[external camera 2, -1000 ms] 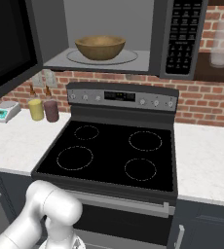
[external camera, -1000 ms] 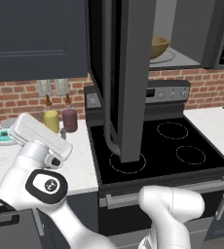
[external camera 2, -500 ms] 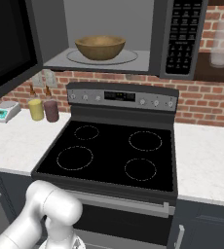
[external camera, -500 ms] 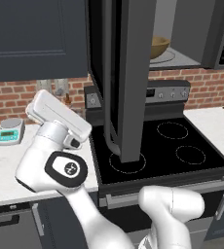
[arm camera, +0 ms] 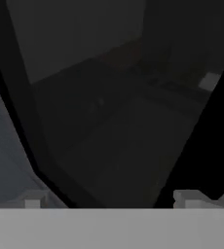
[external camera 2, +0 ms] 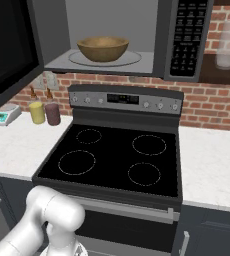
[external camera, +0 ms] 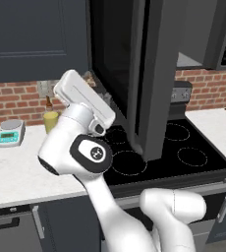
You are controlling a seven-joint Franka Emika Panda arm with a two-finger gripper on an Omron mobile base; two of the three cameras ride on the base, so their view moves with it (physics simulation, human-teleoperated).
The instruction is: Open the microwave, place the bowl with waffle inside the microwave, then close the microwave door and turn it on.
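Dark kitchen with a brick backsplash and a black stove (external camera 2: pixel 114 155) at centre frame. The gripper (arm camera: pixel 109 202) looks spread and empty, tips low in the hand view, facing the microwave door's (external camera: pixel 154 74) black glass, probably to push it shut. The bowl (external camera 2: pixel 102 48) already sits inside the microwave (external camera 2: pixel 179 37), upper centre.
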